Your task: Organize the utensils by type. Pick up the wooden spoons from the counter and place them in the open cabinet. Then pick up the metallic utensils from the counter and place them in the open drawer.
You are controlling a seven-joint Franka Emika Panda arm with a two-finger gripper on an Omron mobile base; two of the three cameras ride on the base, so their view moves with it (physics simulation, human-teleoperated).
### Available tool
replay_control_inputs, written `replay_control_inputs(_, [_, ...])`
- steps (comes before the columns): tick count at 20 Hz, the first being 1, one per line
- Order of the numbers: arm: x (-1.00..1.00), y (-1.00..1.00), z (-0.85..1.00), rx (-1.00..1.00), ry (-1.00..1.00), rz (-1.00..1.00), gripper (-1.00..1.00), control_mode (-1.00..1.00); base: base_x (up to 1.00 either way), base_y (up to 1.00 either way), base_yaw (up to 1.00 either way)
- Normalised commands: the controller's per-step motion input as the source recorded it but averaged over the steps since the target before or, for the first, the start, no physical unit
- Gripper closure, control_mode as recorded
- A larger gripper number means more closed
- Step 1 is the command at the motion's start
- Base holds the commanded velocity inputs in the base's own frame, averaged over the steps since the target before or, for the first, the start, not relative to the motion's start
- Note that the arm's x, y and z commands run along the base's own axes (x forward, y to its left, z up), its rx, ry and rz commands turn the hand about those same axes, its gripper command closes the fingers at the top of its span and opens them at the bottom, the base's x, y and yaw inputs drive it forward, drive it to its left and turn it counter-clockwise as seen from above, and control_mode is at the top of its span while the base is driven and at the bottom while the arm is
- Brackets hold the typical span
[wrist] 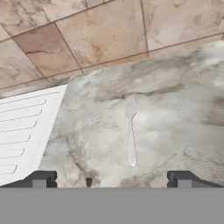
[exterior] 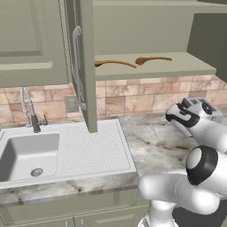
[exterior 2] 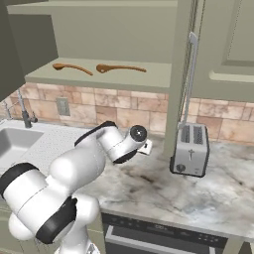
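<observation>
Two orange-brown wooden spoons (exterior: 115, 63) (exterior: 153, 59) lie side by side on the shelf of the open cabinet (exterior: 177, 68); in the right base view they are the spoons (exterior 2: 72, 68) (exterior 2: 121, 68). A thin silver-grey metal fork (wrist: 131, 135) lies flat on the marbled counter (wrist: 175, 100), tines toward the tiled wall. My gripper (wrist: 111, 180) hovers over the counter just short of the fork's handle end. It is open, with nothing between its fingertips (wrist: 39, 179). The drawer is out of view.
The cabinet door (exterior: 85, 66) with its bar handle hangs open over the sink's edge. The white ribbed drainboard (wrist: 22, 131) borders the fork's patch of counter on the left. A toaster (exterior 2: 190, 150) stands to the right. The sink (exterior: 26, 155) and faucet (exterior: 33, 119) sit far left.
</observation>
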Motion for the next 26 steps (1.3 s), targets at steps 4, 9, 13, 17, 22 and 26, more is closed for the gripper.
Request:
replay_control_inputs(4, [0.13,0.00,-0.32,-0.05,0.00,0.00,-1.00,-1.00,0.00,0.00,0.00])
replay_control_inputs(9, [0.14,0.04,-0.33,-0.04,-0.03,0.00,-1.00,-1.00,0.00,0.00,0.00])
replay_control_inputs(13, [0.30,0.07,-0.30,-0.03,-0.01,0.00,-1.00,-1.00,0.00,0.00,0.00])
replay_control_inputs(17, [0.51,0.09,-0.09,-0.04,0.00,0.00,-1.00,-1.00,0.00,0.00,0.00])
replay_control_inputs(22, [0.42,0.01,-0.03,-0.06,0.07,0.00,-1.00,-1.00,0.00,0.00,0.00])
replay_control_inputs(26, [0.28,0.00,-0.28,-0.05,0.05,0.00,-1.00,-1.00,0.00,0.00,0.00])
